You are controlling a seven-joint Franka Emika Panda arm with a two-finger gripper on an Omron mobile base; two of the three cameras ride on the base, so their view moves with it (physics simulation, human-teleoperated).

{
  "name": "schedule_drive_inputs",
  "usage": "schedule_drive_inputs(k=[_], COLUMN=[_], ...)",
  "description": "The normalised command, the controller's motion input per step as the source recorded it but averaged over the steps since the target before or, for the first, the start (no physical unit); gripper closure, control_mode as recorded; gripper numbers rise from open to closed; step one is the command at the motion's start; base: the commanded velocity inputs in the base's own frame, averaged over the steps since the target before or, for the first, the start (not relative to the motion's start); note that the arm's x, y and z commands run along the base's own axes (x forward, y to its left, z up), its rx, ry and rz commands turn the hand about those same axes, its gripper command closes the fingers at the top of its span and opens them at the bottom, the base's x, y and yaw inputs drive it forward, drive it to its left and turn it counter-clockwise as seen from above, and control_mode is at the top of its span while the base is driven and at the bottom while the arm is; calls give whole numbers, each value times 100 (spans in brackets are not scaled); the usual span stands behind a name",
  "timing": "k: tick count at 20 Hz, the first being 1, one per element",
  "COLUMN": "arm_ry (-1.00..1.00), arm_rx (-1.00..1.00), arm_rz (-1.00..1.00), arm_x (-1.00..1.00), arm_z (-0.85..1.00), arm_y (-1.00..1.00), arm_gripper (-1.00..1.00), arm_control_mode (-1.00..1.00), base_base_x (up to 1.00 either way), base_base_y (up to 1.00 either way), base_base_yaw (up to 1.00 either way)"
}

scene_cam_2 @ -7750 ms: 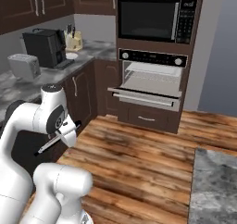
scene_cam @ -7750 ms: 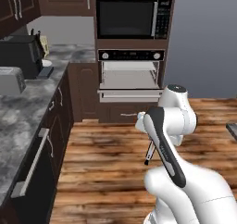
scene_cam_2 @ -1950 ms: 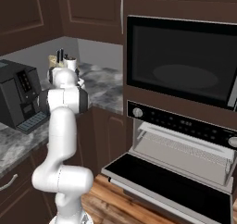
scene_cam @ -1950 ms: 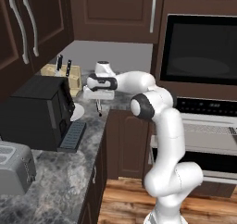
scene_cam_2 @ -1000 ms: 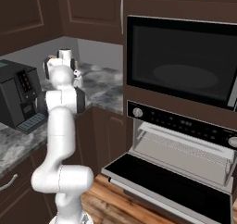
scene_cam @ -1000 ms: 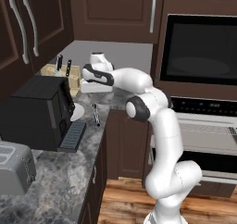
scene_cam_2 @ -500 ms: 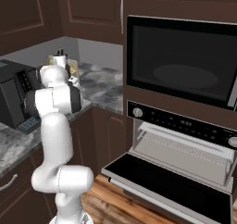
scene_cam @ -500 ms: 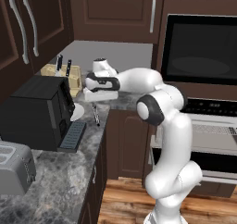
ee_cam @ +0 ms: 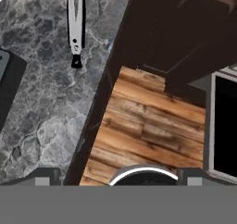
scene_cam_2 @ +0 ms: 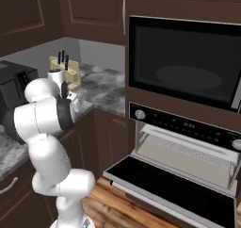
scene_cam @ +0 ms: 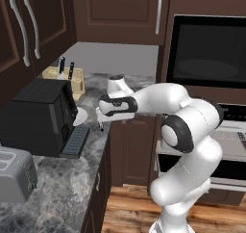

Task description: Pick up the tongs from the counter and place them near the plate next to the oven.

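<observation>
The table (scene_cam: 62, 179) is a grey marbled stone top over dark brown wooden cabinets, running into a corner under more dark brown wall cupboards, and the floor (ee_cam: 148, 126) is warm wooden planks. To the right of the hand (scene_cam: 101, 117) stands one large built-in oven (scene_cam_2: 183, 142) with silver trim, its black glass door (scene_cam_2: 174, 184) folded down open, and a dark glass window above it. The hand hangs over the front edge of the table, its two fingers spread wide with nothing between them. One pair of tongs (ee_cam: 75, 24), silvery white with a dark tip, lies flat on the stone; in the hand view it lies ahead of the hand and to the left, apart from the fingers. One small round white plate (scene_cam: 80, 115) rests on the stone just left of the hand in the left base view, tucked against the one black coffee machine (scene_cam: 41, 116), and in the hand view a sliver of the plate shows at the top corner, near the tongs' far end. Behind the hand, toward the wall, sits one pale wooden knife block (scene_cam: 67, 80) holding three black-handled knives (scene_cam: 70, 70). One grey toaster (scene_cam: 14, 176) stands well away, beyond the coffee machine on the near end of the table.
</observation>
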Motion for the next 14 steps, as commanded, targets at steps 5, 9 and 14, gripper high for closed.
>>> schedule_drive_inputs(k=[5, 9, 14], arm_ry=[0, -3, -3], arm_rx=[0, 1, 8], arm_rz=[0, -1, -2], arm_x=[-94, -92, -82], arm_z=[0, -9, -11], arm_y=[-29, -22, -14], arm_gripper=[-100, -100, -100], arm_control_mode=[-100, -100, -100], base_base_x=[0, 0, 0], base_base_y=[0, 0, 0], base_base_yaw=[0, 0, 0])
